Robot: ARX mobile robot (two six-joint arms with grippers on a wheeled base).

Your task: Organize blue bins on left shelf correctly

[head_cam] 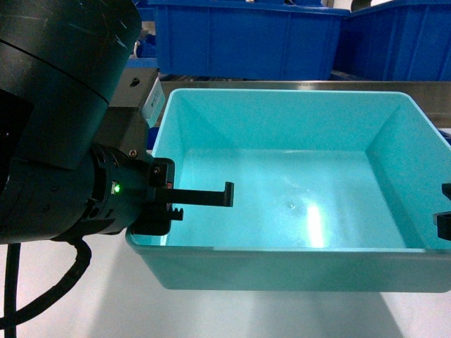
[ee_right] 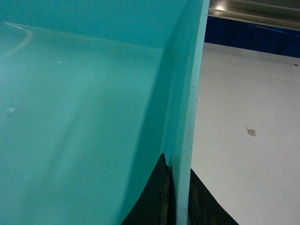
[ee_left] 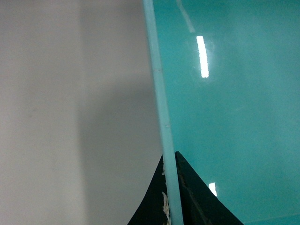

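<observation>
One aqua blue bin (head_cam: pixel 296 204) fills the middle of the head view, plain and with nothing inside. My left gripper (head_cam: pixel 204 199) is shut on its left wall, one black finger inside the tub. In the left wrist view the thin rim (ee_left: pixel 161 108) runs straight between that gripper's (ee_left: pixel 169 161) fingers. My right gripper (head_cam: pixel 445 211) shows only at the frame's right edge, at the bin's right wall. The right wrist view shows it (ee_right: pixel 178 164) shut on that wall (ee_right: pixel 185 93). A shiny steel rail of the shelf (head_cam: pixel 296 84) lies just behind the bin.
Two large dark-blue crates (head_cam: pixel 246 39) (head_cam: pixel 398 39) stand behind the rail. A pale grey tabletop (head_cam: pixel 84 303) lies under and in front of the bin and carries a small printed marker (ee_right: pixel 251 131) to the right. My left arm's black body (head_cam: pixel 56 120) blocks the upper left.
</observation>
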